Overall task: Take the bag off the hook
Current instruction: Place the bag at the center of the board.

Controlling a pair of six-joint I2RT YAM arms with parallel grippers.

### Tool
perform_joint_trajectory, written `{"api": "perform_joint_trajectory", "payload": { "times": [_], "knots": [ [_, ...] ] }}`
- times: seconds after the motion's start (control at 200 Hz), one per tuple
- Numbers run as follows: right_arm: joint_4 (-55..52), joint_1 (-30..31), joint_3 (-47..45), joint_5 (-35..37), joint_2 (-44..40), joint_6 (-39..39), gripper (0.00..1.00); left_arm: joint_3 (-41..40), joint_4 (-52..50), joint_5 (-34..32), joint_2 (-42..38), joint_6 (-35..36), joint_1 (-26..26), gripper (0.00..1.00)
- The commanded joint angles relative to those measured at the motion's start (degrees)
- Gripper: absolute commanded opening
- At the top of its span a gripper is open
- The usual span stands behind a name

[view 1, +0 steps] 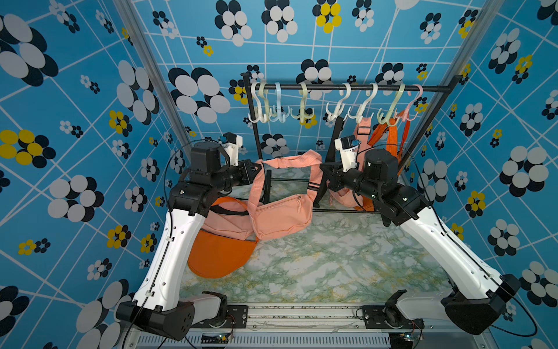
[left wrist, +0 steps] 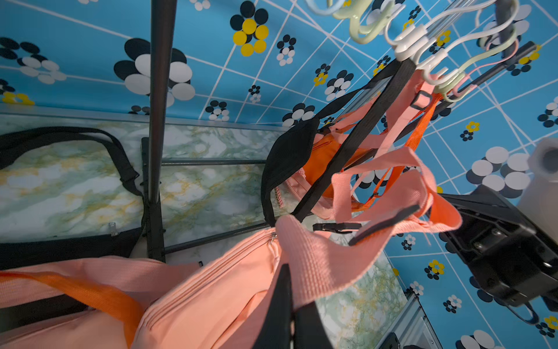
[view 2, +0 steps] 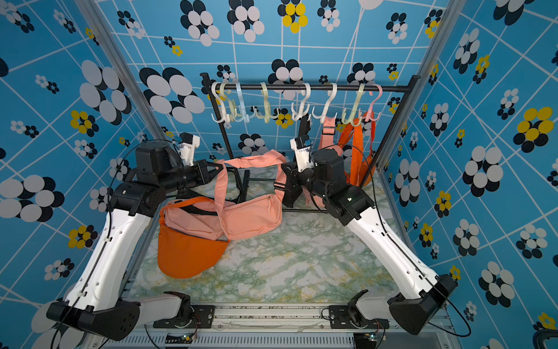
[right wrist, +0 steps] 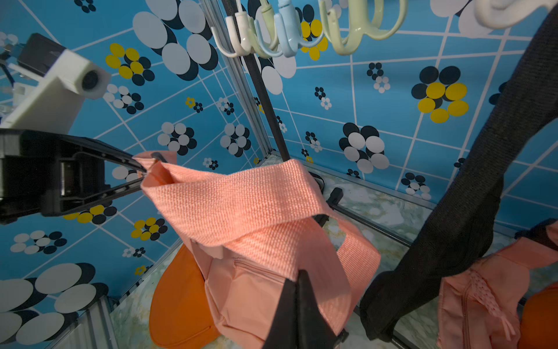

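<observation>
The pink bag is off the hooks. Its body hangs above the marble table, in front of the black rail. It partly hides a second pink bag, which lies on an orange bag beside the left arm.

The pink bag's wide strap rises from the body and stretches almost level between the two claws.

The left gripper is pressed together on one end of that strap. The right wrist view shows its tips pinching the bunched webbing.

The right gripper is also clamped on the strap at the other end. Its dark fingers close over the woven band where it folds down toward the bag.

Behind the right arm, an orange bag strap, a pink strap and a black strap hang from hooks at the rail's right end. The hooks toward the left end hang bare.
</observation>
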Motion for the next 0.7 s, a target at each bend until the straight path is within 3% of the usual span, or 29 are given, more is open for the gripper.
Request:
{"api": "perform_joint_trajectory", "payload": {
  "times": [0.0,0.25,0.695],
  "knots": [
    [-4.25,0.26,-1.47,2.24,-2.77,-1.12,0.00,-3.75,0.26,-1.69,0.22,-0.33,0.57,0.00],
    [-8.42,0.26,-5.81,2.48,-3.25,-0.10,0.00,-8.76,5.53,1.66,4.87,-3.31,0.43,0.00],
    [-7.15,0.26,-18.08,3.47,0.51,0.29,0.00,-8.18,8.42,-0.79,15.48,-1.75,-0.86,0.00]
  ]
}}
